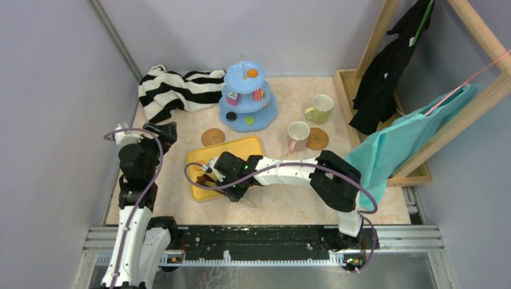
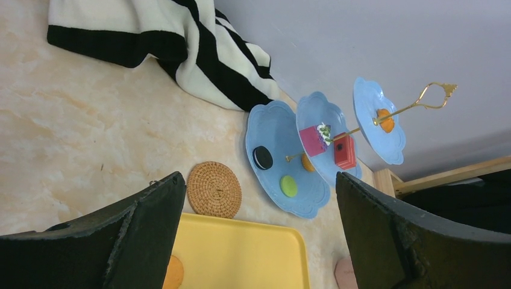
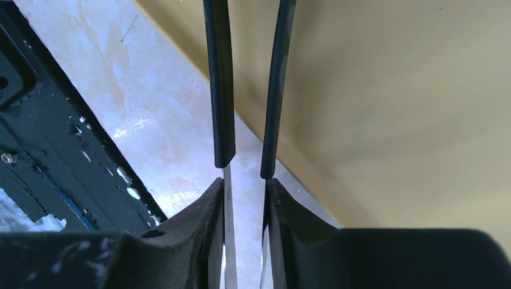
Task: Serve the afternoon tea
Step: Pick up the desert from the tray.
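Note:
The light-blue three-tier stand (image 1: 247,96) (image 2: 283,162) at the back carries several toy cookies and cake slices. A yellow-green cup (image 1: 319,108) and a pink-handled cup (image 1: 297,135) stand to its right. One cork coaster (image 1: 213,136) (image 2: 214,189) lies by the yellow tray (image 1: 244,150), another cork coaster (image 1: 317,139) by the pink-handled cup. My right gripper (image 1: 216,174) (image 3: 244,186) is shut on metal tongs (image 3: 220,90) with black sleeves, low at the tray's front edge near its middle. The tong tips are over the tray's left part near an orange cookie. My left gripper (image 1: 164,130) (image 2: 259,180) hangs open and empty left of the tray.
A black-and-white striped cloth (image 1: 175,90) lies at the back left. A wooden rack (image 1: 385,36) with black and teal garments (image 1: 398,144) stands along the right side. Grey walls close the left and back. The arms' rail (image 1: 259,241) runs along the near edge.

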{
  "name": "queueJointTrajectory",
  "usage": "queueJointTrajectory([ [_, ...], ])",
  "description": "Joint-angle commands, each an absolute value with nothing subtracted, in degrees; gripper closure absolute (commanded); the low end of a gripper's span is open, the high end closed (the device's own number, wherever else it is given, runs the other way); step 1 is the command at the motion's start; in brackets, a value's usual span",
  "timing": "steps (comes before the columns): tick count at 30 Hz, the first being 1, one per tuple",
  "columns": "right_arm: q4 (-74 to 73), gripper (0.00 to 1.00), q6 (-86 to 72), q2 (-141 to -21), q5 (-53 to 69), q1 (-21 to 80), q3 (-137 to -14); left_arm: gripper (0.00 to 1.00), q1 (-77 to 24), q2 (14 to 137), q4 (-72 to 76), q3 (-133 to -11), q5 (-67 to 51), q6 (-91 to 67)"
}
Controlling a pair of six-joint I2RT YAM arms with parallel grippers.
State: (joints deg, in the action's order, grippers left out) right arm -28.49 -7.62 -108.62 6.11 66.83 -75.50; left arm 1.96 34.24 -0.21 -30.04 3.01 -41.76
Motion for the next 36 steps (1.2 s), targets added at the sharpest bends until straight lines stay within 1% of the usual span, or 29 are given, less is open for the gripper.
queueJointTrajectory([
  [1, -25.97, 0.77, -7.72, -107.08, 7.26, 66.16, -77.34, 0.01, 1.74, 34.18, 1.78, -29.63, 3.14, -41.8],
  [10, -24.74, 0.86, -8.18, -104.06, 6.45, 66.11, -75.58, 0.01, 1.71, 34.18, 2.1, -29.28, 3.25, -42.01],
  [26, -23.71, 0.91, -9.14, -98.54, 5.19, 65.9, -71.85, 0.01, 1.7, 35.06, 2.42, -29.01, 3.93, -41.68],
  [31, -24.0, 0.91, -9.69, -95.29, 4.11, 64.6, -71.32, 0.01, 1.71, 35.37, 2.45, -28.61, 4.11, -41.9],
  [36, -24.99, 0.91, -9.83, -89.58, 2.4, 62.66, -71.94, 0.01, 1.69, 35.5, 2.29, -28.56, 4.09, -41.91],
])
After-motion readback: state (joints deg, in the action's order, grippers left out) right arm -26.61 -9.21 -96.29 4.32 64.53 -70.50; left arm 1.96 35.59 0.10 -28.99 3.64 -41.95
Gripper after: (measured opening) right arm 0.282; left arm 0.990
